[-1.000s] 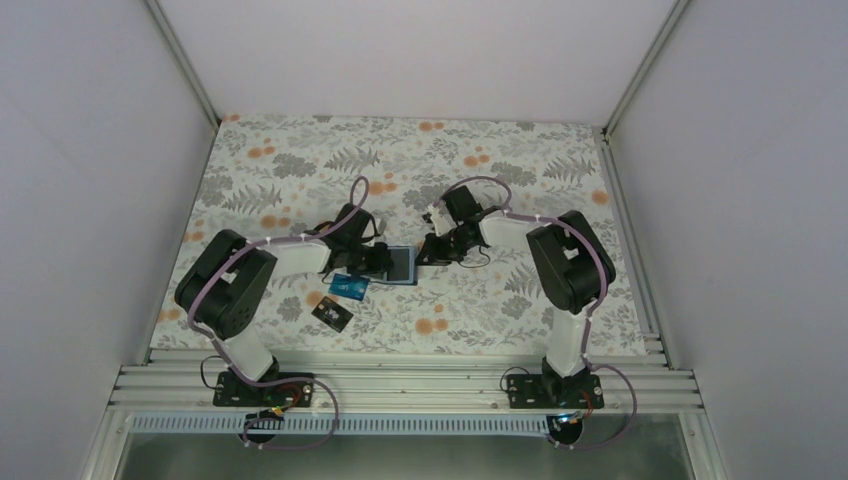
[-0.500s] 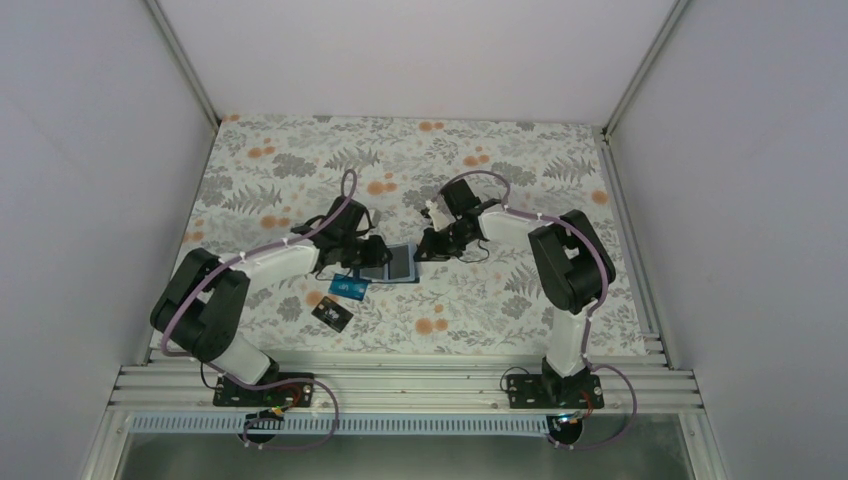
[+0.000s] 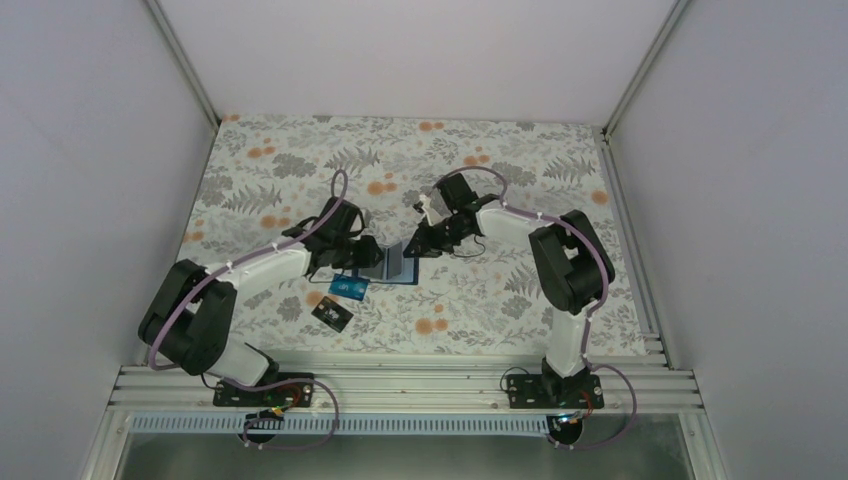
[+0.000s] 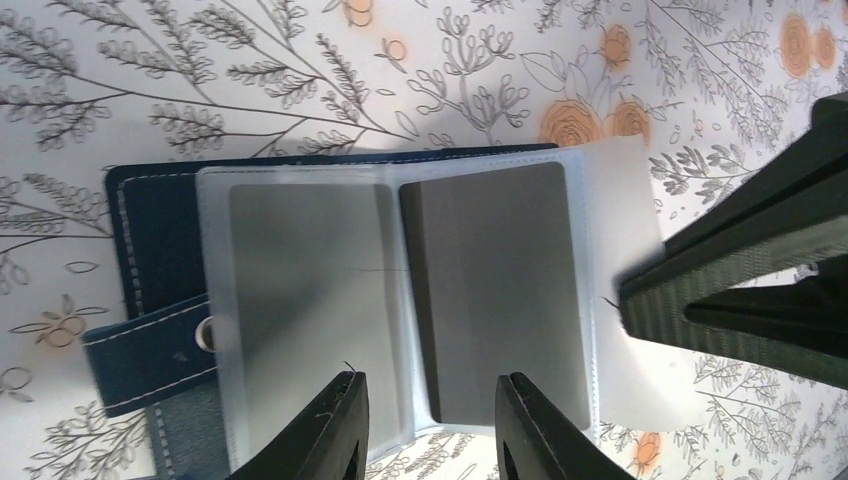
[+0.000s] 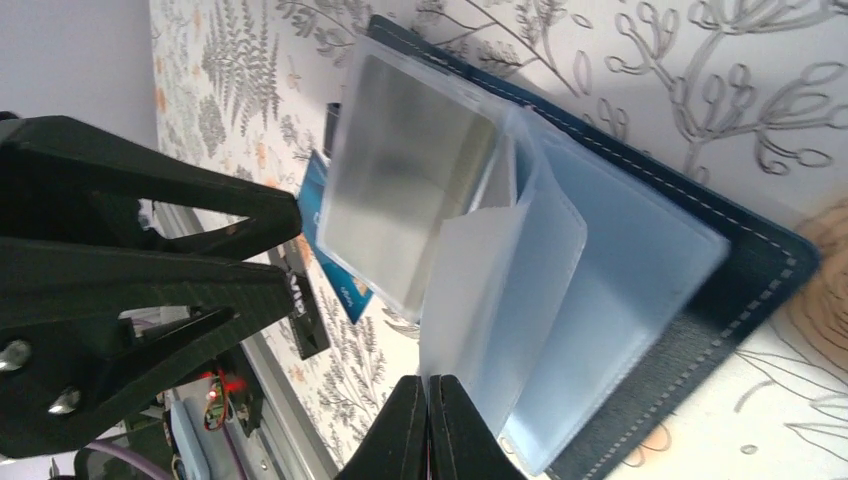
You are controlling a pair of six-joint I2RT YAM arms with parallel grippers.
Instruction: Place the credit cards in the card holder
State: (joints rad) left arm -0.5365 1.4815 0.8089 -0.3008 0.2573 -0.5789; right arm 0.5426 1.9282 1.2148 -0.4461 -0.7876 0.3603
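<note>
My right gripper [image 5: 430, 432] pinches a clear sleeve [image 5: 480, 290] of the card holder [image 4: 150, 230], open on the counter [image 3: 300, 170]. My left gripper [image 4: 428, 425] hovers, fingers apart. One teal card [image 3: 349, 288] and one black card [image 3: 332, 315] lie off its near-left corner; the sleeves seemingly hold two more.

A white cloth printed with grey ferns and orange blossoms [image 3: 290, 165] is covering the tabletop from edge to edge, and soft, even light is falling on it with only faint shadows. Plain pale grey wall panels [image 3: 90, 150] are enclosing the left, far and right edges, with slim silver aluminium posts [image 3: 185, 65] rising from the two far corners. Ribbed silver aluminium rails [image 3: 420, 385] are running along the near edge, and a dull grey metal sheet [image 3: 420, 455] is lying just below them.
</note>
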